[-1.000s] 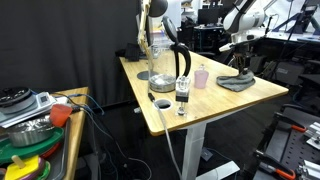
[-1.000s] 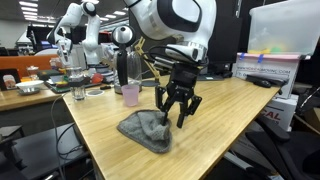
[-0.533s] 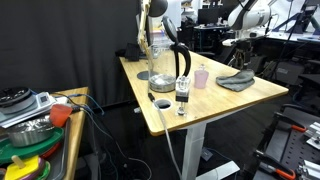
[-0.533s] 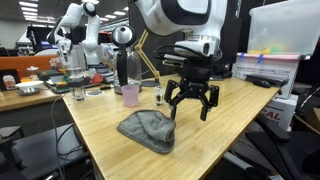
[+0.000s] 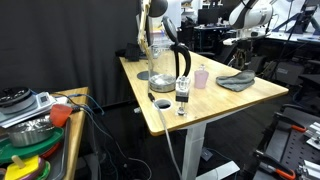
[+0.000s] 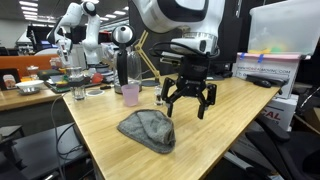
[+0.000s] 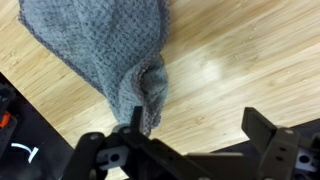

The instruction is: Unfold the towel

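Open room, left: bare wood of the table [image 6: 95, 135] runs clear from the left edge up to the cloth.
Pink cup: one pink cup [image 6: 130, 95], upright, behind the cloth and well apart from it.
Towel, place: the towel [image 6: 148, 130] lies on the tabletop near the front edge, below and just left of the arm's hand, and nothing is touching it.
Towel, look: grey, knit-textured and bunched into a low lump. In the wrist view the towel [image 7: 100, 45] narrows to a puckered fold that points toward the fingers.
Gripper: there's the gripper [image 6: 186, 108], hovering above the wood just right of the cloth, fingers spread wide and holding nothing.
Open room, right: plain tabletop from the gripper out to the right edge.
Far side: in an exterior view the towel [image 5: 236, 81] sits close to the table's end, right of the cup.
Count: one towel, one pink cup, one gripper.
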You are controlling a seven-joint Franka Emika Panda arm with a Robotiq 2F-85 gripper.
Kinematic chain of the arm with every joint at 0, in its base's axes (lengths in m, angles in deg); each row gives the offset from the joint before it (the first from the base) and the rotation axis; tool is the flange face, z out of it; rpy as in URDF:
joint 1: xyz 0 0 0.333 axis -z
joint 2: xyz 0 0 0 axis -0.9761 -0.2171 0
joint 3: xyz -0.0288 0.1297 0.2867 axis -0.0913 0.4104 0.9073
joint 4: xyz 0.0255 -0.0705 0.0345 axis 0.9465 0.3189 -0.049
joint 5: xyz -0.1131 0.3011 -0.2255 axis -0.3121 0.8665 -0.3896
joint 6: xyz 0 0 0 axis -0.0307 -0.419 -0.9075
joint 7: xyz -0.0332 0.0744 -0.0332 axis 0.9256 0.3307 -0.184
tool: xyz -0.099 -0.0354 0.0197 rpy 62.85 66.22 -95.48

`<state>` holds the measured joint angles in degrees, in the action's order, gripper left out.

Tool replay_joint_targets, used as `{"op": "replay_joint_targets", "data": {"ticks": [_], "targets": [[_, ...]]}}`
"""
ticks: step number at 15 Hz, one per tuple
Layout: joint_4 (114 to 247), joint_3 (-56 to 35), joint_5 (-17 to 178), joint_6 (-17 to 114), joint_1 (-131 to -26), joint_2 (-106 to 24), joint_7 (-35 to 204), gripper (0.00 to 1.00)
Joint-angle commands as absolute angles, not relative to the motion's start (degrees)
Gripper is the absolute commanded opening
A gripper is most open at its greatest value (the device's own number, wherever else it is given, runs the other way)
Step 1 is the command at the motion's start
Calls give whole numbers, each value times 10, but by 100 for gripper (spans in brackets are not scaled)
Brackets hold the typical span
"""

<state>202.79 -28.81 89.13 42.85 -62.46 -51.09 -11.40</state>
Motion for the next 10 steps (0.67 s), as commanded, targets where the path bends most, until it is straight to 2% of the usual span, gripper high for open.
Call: {"op": "replay_joint_targets", "data": {"ticks": [1, 6, 10], "targets": [[2072, -292, 874, 439, -633, -452, -115, 100], [2098, -282, 862, 418, -631, -414, -108, 100], [2110, -271, 884, 454, -626, -436, -95, 100]]}}
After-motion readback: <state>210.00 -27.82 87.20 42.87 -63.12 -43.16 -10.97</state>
